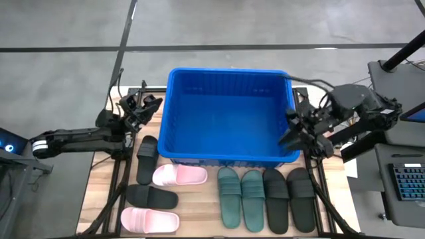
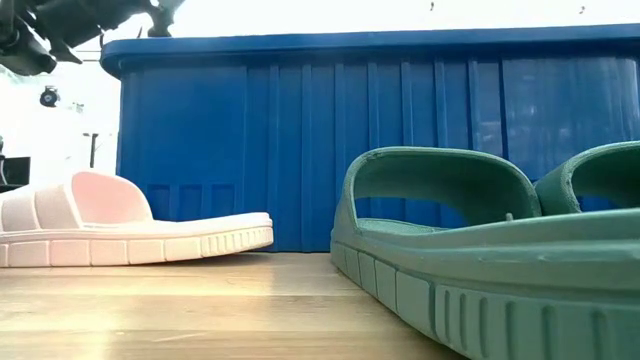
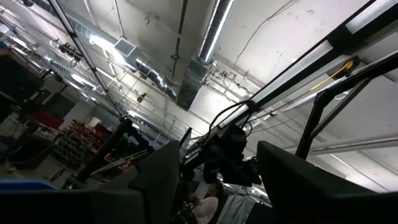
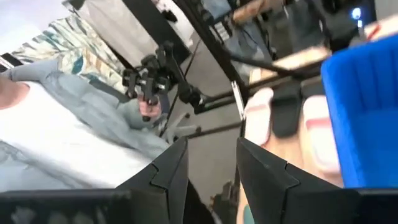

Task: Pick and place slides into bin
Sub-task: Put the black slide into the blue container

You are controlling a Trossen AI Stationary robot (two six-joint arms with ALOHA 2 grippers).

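Near edge of worktop (image 1: 199, 219): eight slides (image 1: 241, 190), only the right four in a row, none picked yet. Behind: blue bin (image 1: 226, 113), empty. Flanking it: left gripper (image 1: 143, 106) and right gripper (image 1: 299, 129), both spread, holding nothing, prob. clear of load path.

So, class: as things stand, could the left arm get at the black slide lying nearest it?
Probably yes. The left gripper hangs open beside the bin, and the black slide lies just below it in the high view, uncovered, with only a pink slide alongside.
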